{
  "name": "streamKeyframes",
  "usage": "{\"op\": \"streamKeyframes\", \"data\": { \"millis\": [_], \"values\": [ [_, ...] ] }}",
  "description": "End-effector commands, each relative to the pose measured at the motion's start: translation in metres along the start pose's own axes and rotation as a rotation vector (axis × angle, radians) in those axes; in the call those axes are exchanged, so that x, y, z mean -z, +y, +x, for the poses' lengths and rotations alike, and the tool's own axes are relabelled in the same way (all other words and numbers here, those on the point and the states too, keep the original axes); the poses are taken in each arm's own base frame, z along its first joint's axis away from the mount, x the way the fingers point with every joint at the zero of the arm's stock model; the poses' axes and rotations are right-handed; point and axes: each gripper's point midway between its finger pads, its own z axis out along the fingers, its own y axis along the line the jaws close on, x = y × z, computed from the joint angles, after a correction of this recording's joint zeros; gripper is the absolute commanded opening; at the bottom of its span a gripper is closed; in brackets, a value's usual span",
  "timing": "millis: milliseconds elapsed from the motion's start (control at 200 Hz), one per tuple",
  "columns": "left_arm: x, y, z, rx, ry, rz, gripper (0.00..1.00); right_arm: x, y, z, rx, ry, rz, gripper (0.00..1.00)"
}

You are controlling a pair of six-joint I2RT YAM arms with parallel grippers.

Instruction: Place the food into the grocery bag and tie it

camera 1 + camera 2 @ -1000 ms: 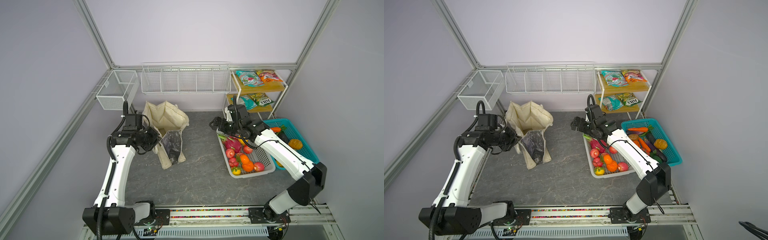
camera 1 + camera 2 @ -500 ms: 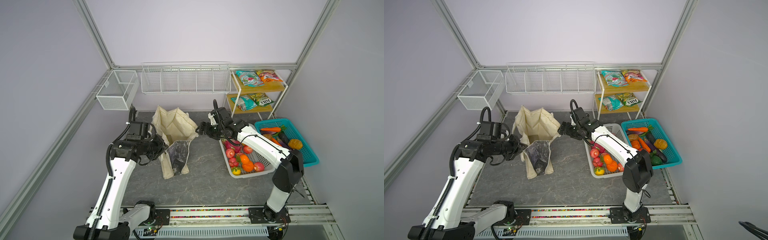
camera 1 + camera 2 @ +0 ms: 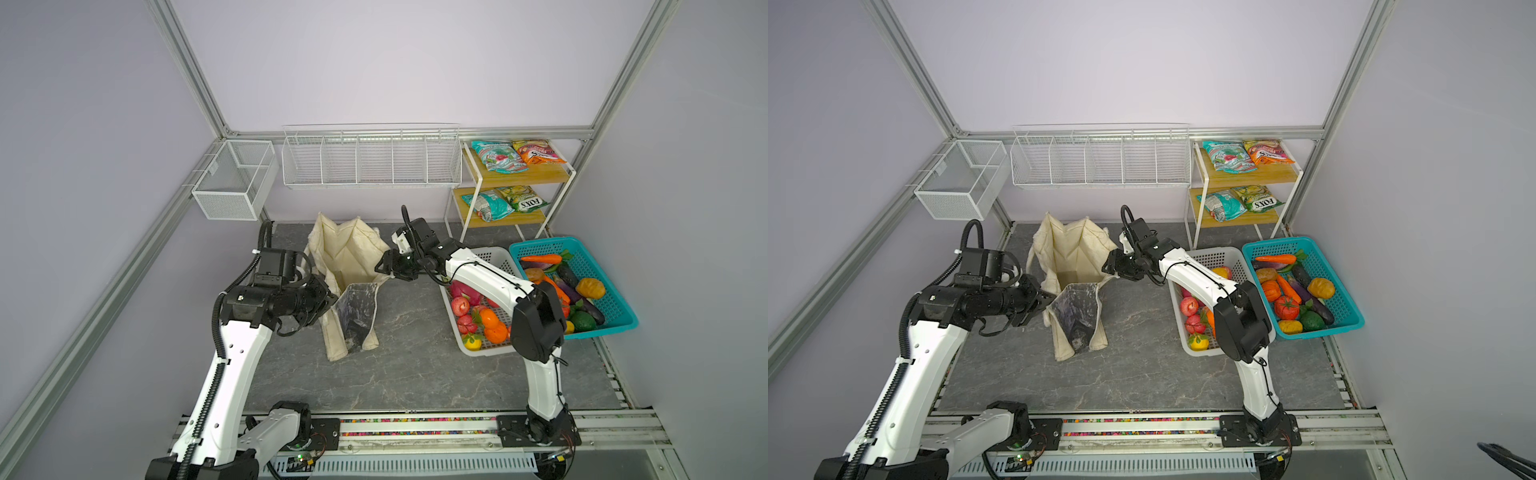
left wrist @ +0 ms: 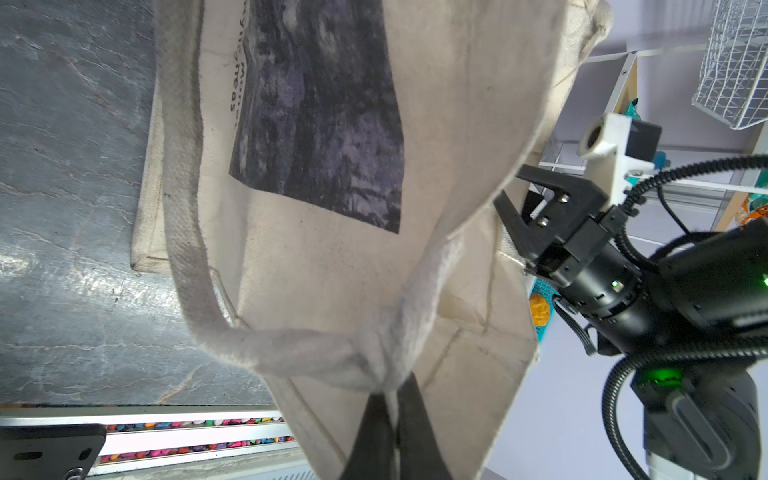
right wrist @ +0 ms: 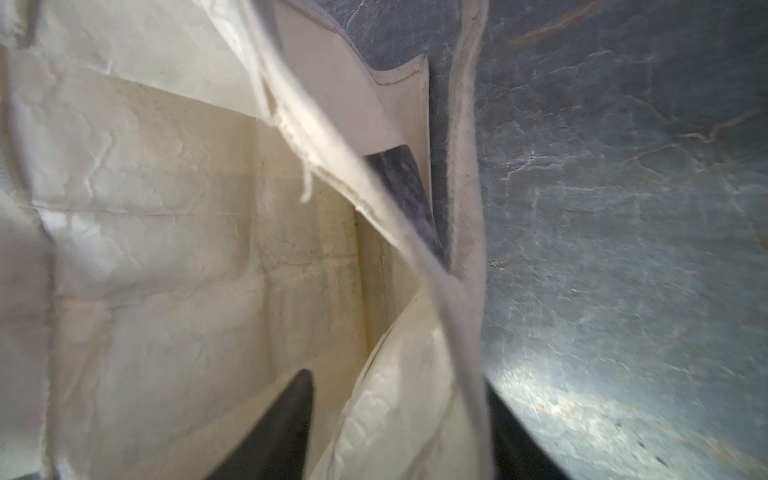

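the cream fabric tote bag with a dark grey marbled panel (image 3: 353,253) stands near 10 o'clock on the grey marbled tabletop (image 3: 415,365). the left gripper (image 3: 329,300) is pinched on its 9 o'clock rim. the right gripper (image 3: 381,268) straddles the 3 o'clock rim, jaws apart. seat the fabric deep, clamp, then spread gently.

Twin overhead views, wrist views near bag (image 4: 457,124)

You see: cream grocery bag (image 3: 345,249), dark grey marbled panel (image 3: 357,307); teal basket (image 3: 611,328); white perforated basket (image 3: 490,254); grey veined tabletop (image 3: 415,365).
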Motion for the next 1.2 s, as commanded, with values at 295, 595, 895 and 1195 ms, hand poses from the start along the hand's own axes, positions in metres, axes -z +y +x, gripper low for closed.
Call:
{"op": "streamKeyframes", "data": {
  "millis": [295,595,895,1195],
  "values": [
    [0.035,0.011,-0.038,-0.079,-0.196,-0.207,0.78,0.031,0.015,-0.005,0.149,-0.008,0.058,0.07],
    [0.053,0.033,-0.068,-0.114,-0.253,-0.427,0.89,0.067,-0.001,0.002,0.156,-0.047,0.133,0.07],
    [0.006,0.01,-0.086,-0.112,-0.192,-0.223,0.81,0.078,-0.009,0.009,0.139,-0.045,0.144,0.07],
    [-0.051,0.03,-0.077,-0.111,-0.03,-0.271,0.7,0.082,-0.008,0.011,0.136,-0.046,0.138,0.07]
  ]
}}
